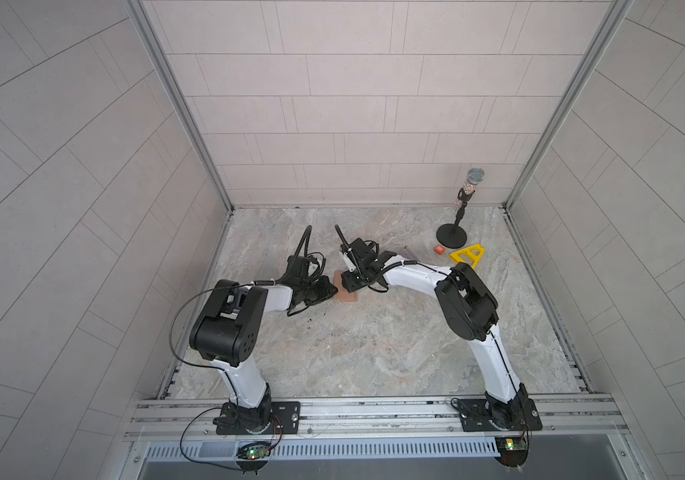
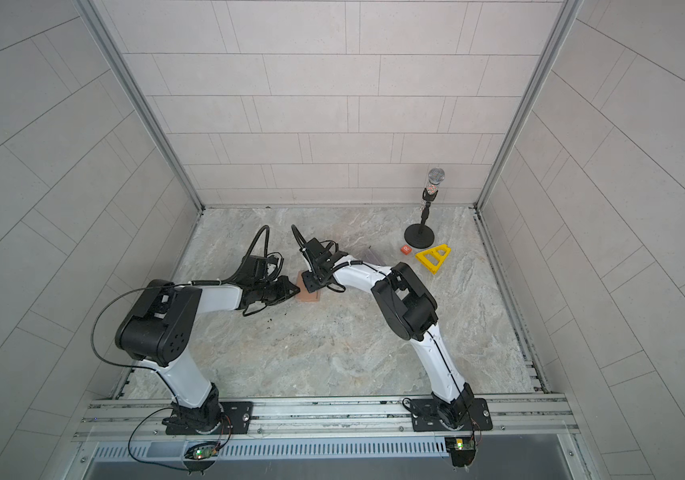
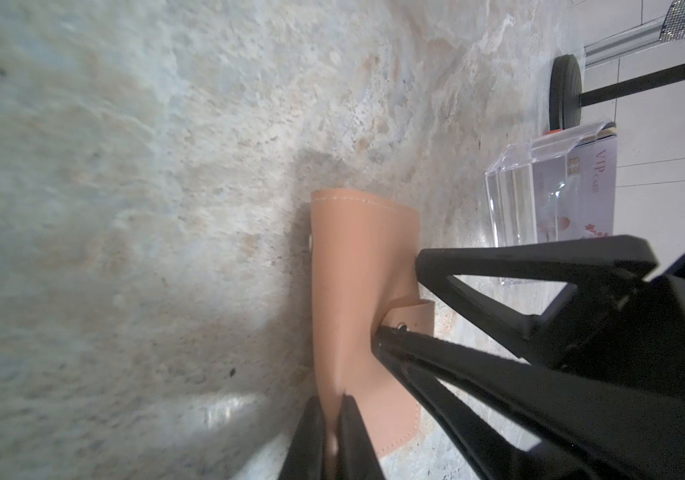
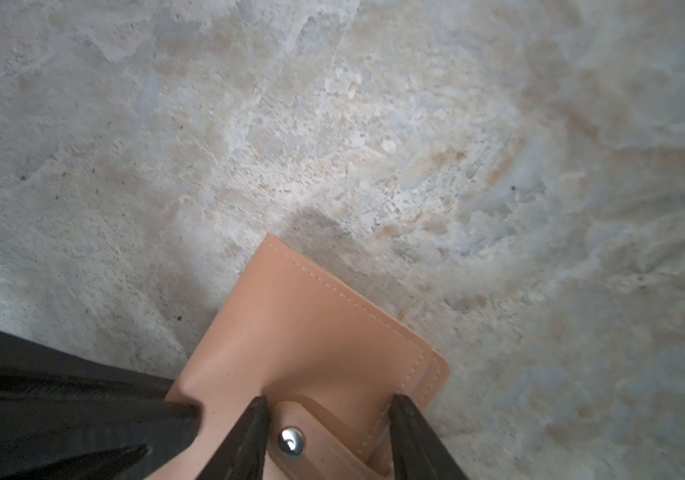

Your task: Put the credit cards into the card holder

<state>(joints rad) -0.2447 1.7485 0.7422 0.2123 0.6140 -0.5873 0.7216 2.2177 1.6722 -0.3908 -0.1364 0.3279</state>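
The tan-pink card holder (image 1: 345,291) (image 2: 310,294) lies closed on the marble floor between both arms. In the left wrist view my left gripper (image 3: 332,400) is shut on one edge of the card holder (image 3: 357,257), and the leather bulges up there. My right gripper (image 4: 330,405) is open and sits low over the card holder (image 4: 303,328), with the snap tab (image 4: 290,442) between its fingers. A pale lilac credit card (image 3: 590,183) stands in a clear plastic box (image 3: 519,195) just beyond. In both top views the right arm covers most of that box.
At the back right stand a microphone on a round black stand (image 1: 451,237), a small orange tile (image 1: 438,249) and a yellow triangular frame (image 1: 468,254). Metal rails and tiled walls close in the floor on three sides.
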